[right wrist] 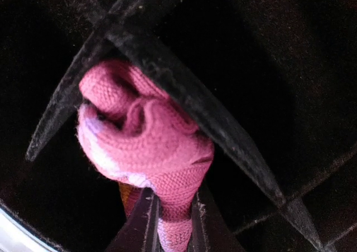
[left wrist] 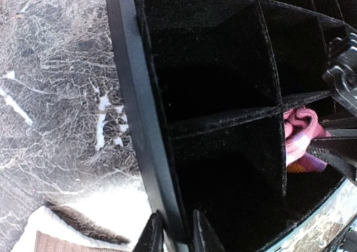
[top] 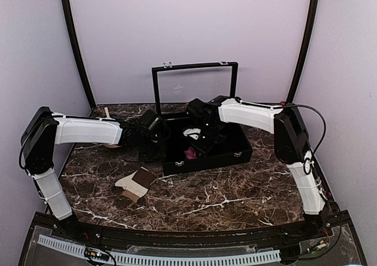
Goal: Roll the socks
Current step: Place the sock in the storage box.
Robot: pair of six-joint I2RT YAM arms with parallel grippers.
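Note:
The magenta-pink sock [right wrist: 145,135] is a bunched bundle inside a compartment of the open black case [top: 227,158], partly under a felt divider [right wrist: 184,101]. My right gripper [right wrist: 174,224] is shut on the sock's lower end; it reaches into the case from the right [top: 197,150]. The same pink sock [left wrist: 301,132] shows at the right of the left wrist view. My left gripper [left wrist: 174,235] is shut on the case's left wall [left wrist: 134,107], one finger on each side. The cream-beige sock [top: 136,183], folded with a brown part, lies on the table in front of the case's left end.
The case's lid [top: 194,89] stands upright at the back. Felt dividers split the case into several compartments [left wrist: 212,68]. The dark marble table [top: 235,195] stretches in front of the case. Pale walls close in the back and sides.

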